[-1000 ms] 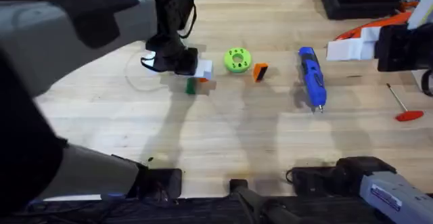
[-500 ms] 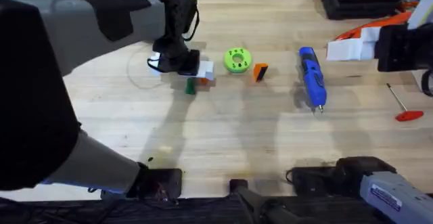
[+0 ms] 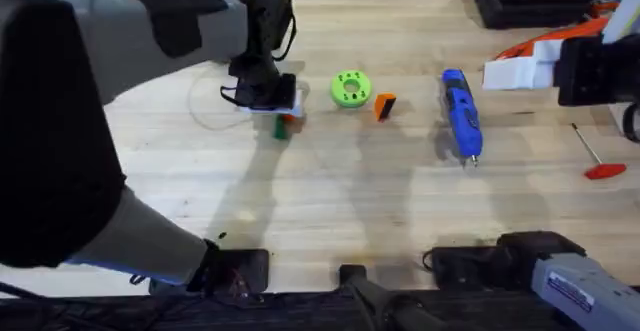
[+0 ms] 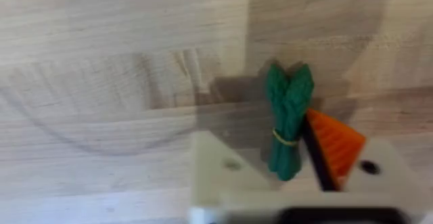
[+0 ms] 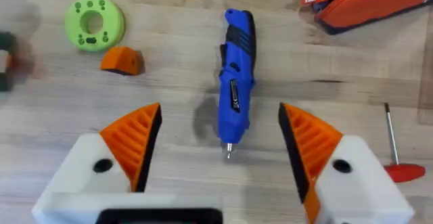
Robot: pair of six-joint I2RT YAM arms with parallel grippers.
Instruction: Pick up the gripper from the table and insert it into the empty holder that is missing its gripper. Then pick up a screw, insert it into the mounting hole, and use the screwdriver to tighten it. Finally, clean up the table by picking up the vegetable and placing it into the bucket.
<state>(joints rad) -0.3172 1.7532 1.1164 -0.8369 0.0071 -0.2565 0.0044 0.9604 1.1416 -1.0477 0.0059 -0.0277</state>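
Lighting's bright and even from up top, with soft shadows on the wooden table (image 3: 330, 201) under the blue screwdriver (image 3: 460, 114), but the left arm (image 3: 70, 121) is a big dark blur under the overhead cam and the left wrist view's pretty soft close up.
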